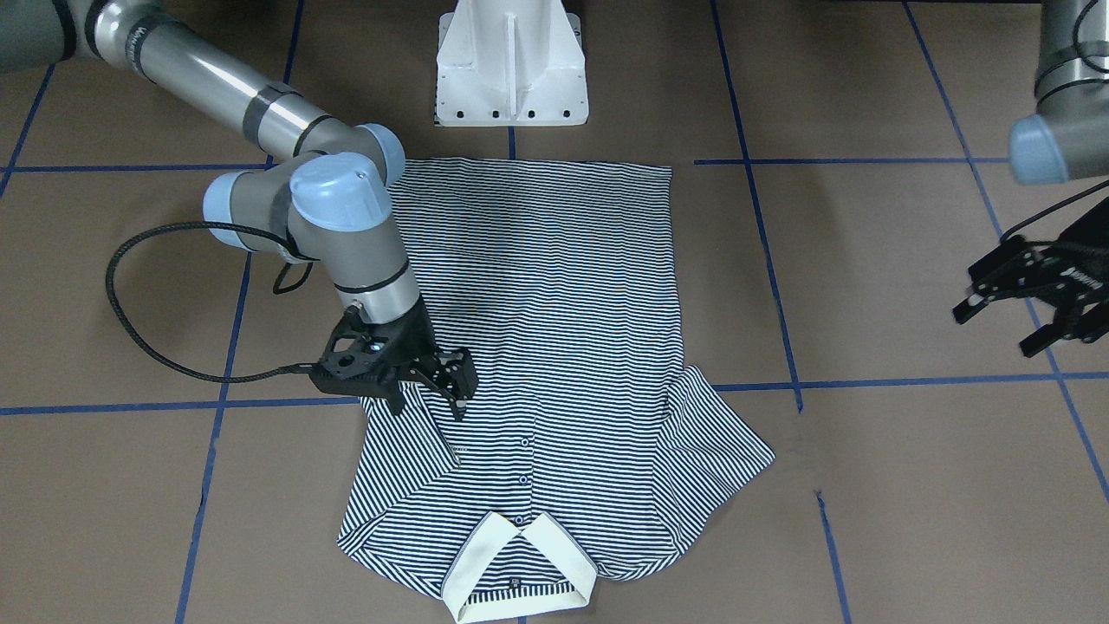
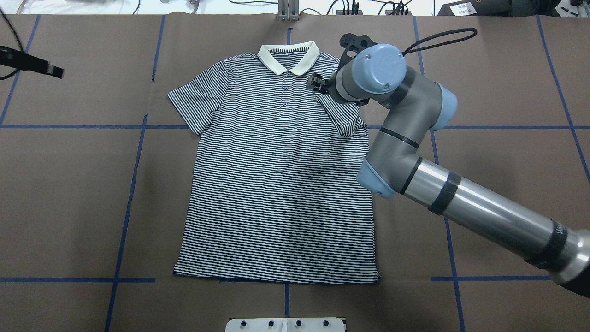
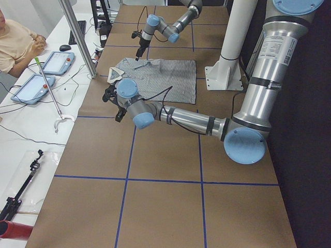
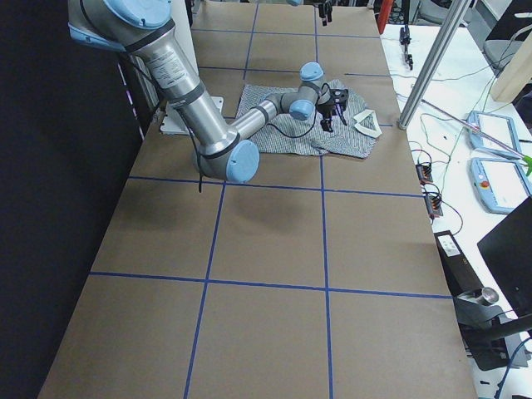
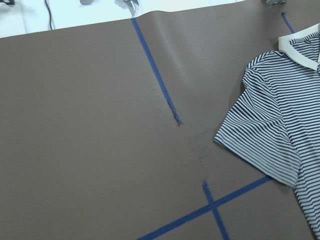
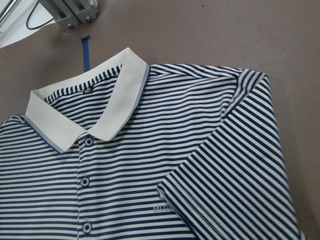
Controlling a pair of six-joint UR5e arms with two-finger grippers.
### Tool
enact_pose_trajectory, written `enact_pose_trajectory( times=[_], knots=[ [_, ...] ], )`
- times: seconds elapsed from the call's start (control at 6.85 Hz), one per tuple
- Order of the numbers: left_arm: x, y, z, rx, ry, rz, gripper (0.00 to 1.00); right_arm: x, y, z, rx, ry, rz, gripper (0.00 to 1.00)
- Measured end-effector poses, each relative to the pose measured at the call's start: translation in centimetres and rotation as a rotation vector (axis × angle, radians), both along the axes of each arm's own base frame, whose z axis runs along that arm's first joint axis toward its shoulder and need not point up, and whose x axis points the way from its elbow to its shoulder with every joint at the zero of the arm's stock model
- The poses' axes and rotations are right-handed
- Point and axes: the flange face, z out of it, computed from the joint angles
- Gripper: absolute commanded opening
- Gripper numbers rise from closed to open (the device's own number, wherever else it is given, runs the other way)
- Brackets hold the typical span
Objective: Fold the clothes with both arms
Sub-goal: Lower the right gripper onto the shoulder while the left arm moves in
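Observation:
The striped polo shirt (image 2: 276,184) lies flat and face up on the brown table, its cream collar (image 2: 288,57) at the far side. Its right-hand sleeve (image 2: 343,120) is turned in over the chest, the hem close to the small logo (image 6: 160,206). The other sleeve (image 2: 193,101) lies spread out. My right gripper (image 1: 429,406) hovers just over the turned-in sleeve, open, with nothing between its fingers. My left gripper (image 1: 996,329) hangs open well off to the shirt's side, above bare table.
The white pedestal base (image 1: 511,69) stands at the shirt's hem side. Blue tape lines (image 2: 133,184) cross the table. A metal post (image 3: 77,36) stands at the far edge. A seated person (image 3: 15,36) and tablets (image 3: 57,62) are beyond it.

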Motion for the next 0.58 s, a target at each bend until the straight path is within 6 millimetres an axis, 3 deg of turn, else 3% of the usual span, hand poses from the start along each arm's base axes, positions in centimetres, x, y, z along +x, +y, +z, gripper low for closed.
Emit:
enact_pose_trajectory(
  times=[0.29,0.44,0.58],
  knots=[
    [13.6,-3.3,-5.0,-0.066,-0.025,-0.100,0.87,6.3,2.8,2.2,-0.002,-0.043,-0.018,1.00],
    [19.1,-4.2,-6.1,-0.078,-0.053,-0.151,0.83,8.1,3.4,3.2,-0.008,-0.046,-0.022,1.00],
    [22.4,-4.6,-5.8,-0.086,-0.091,-0.195,0.78,8.9,3.7,3.8,-0.012,-0.044,-0.021,1.00]
  ],
)
